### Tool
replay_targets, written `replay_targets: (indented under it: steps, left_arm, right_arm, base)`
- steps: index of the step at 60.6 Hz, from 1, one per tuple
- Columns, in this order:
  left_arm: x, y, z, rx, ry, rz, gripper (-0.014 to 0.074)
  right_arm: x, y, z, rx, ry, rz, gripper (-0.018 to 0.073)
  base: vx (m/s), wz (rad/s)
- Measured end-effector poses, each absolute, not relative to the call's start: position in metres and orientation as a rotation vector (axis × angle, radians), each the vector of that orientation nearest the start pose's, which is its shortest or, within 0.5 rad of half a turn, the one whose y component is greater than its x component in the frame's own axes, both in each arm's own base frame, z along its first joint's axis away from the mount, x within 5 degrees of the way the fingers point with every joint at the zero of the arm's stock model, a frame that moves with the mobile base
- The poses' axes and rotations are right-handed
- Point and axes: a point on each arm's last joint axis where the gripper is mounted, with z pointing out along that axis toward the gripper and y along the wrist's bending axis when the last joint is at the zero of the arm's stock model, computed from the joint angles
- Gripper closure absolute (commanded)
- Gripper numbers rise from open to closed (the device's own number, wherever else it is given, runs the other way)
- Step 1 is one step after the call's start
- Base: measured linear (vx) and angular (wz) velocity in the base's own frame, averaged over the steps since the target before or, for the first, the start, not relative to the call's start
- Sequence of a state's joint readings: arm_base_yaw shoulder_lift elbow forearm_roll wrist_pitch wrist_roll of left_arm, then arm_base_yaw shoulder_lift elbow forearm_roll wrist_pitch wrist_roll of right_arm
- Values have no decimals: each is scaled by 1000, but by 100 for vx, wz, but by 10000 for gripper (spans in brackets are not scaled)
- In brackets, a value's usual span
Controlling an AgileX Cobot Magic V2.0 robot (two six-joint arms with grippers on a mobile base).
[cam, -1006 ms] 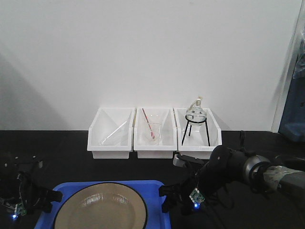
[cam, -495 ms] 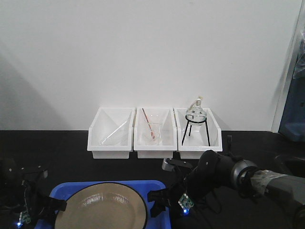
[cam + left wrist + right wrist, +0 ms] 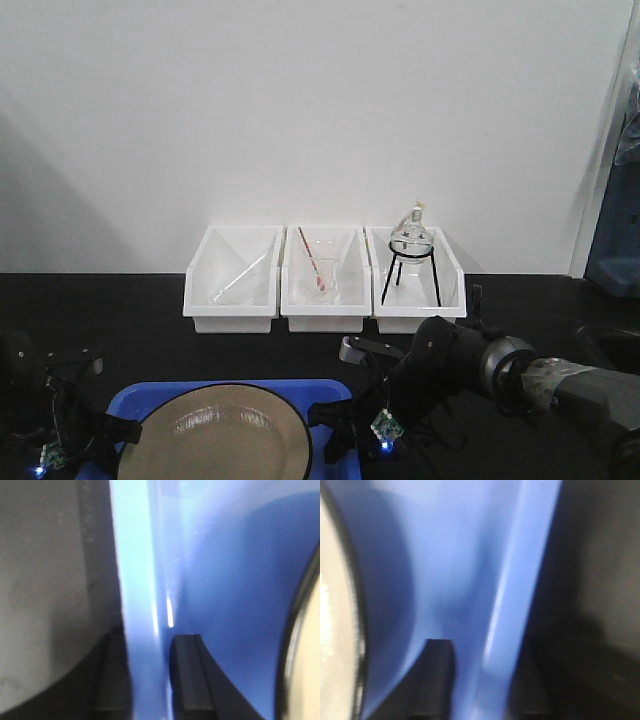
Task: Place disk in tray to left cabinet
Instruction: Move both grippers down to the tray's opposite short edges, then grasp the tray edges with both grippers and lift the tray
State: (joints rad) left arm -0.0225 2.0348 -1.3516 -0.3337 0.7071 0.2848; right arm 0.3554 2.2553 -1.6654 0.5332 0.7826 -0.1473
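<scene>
In the front-facing view the blue tray (image 3: 322, 392) is being shown at 6 o'clock on the black surface (image 3: 150, 320), with the tan disk (image 3: 215, 440) being carried inside it and filling most of its floor. The left pincer (image 3: 122, 432) is being held at the tray's 9 o'clock edge and the right pincer (image 3: 328, 425) at its 3 o'clock edge, though how the jaws stand is not being revealed from there. Toward 12 o'clock three white bins (image 3: 325, 318) are being kept in a row by the wall (image 3: 300, 100), well apart from the tray. A glass rod (image 3: 240, 280) is being held in the 9 o'clock one, a beaker (image 3: 322, 275) in the middle one, and a round flask (image 3: 411, 238) on a black stand (image 3: 388, 280) in the 3 o'clock one. Only the left wrist view is exposing a grip: the tray (image 3: 142, 580) is being clamped at its rim by the left pincer (image 3: 146, 680), one black finger pressed on each side, with the disk (image 3: 310, 695) being glimpsed at 3 o'clock. In the right wrist view the tray (image 3: 470, 555) is being straddled at its wall by the right pincer (image 3: 485, 680). One finger is being seen on the inner side, while the other is being lost in blur and shadow, so whether this pincer is clenched cannot be told. The disk (image 3: 332, 605) is being seen there at 9 o'clock.
</scene>
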Motion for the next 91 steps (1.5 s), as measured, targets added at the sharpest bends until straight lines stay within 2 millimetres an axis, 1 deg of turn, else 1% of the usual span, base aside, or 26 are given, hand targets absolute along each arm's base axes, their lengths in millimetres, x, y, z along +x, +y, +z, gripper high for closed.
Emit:
replay_targets:
  steps: [7, 14, 24, 29, 34, 40, 46, 54, 63, 71, 77, 91]
  left_arm:
    - [406, -30, 151, 113, 2822, -319, 514]
    - [406, -32, 151, 95, 2825, -348, 603]
    - [405, -35, 152, 43, 2836, -425, 602]
    - [404, -38, 152, 9, 2841, -475, 599]
    - [404, -41, 154, -11, 2849, -520, 598]
    - [408, -44, 160, -21, 2844, -572, 597]
    - [414, -46, 171, -26, 2830, -615, 597]
    - [420, -49, 188, -53, 2829, -660, 597]
    - [421, -51, 205, -86, 2856, -712, 597]
    - [415, -52, 224, -138, 2853, -740, 597]
    - [408, -53, 238, -177, 2860, -760, 597]
    - [395, -53, 264, -219, 2856, -769, 597]
  right_arm:
    - [428, 191, 136, -228, 2847, 648, 451]
    - [428, 190, 136, -209, 2854, 651, 514]
    - [428, 186, 139, -198, 2861, 639, 568]
    - [428, 182, 140, -184, 2873, 624, 568]
    - [427, 177, 142, -124, 2897, 619, 568]
    - [426, 172, 144, -68, 2926, 623, 566]
    - [425, 166, 150, -53, 2935, 623, 564]
    - [425, 159, 170, -26, 2901, 636, 565]
    - [422, 147, 202, 23, 2855, 684, 564]
    - [419, 139, 226, 72, 2813, 740, 564]
    - [417, 135, 241, 92, 2804, 784, 564]
    - [420, 134, 274, 59, 2787, 824, 564]
  base:
    - [0, 0]
    - [0, 0]
    - [0, 0]
    - [0, 0]
    - [0, 0]
    - [0, 0]
    - [0, 0]
    - [0, 0]
    - [0, 0]
    - [0, 0]
    - [0, 0]
    - [0, 0]
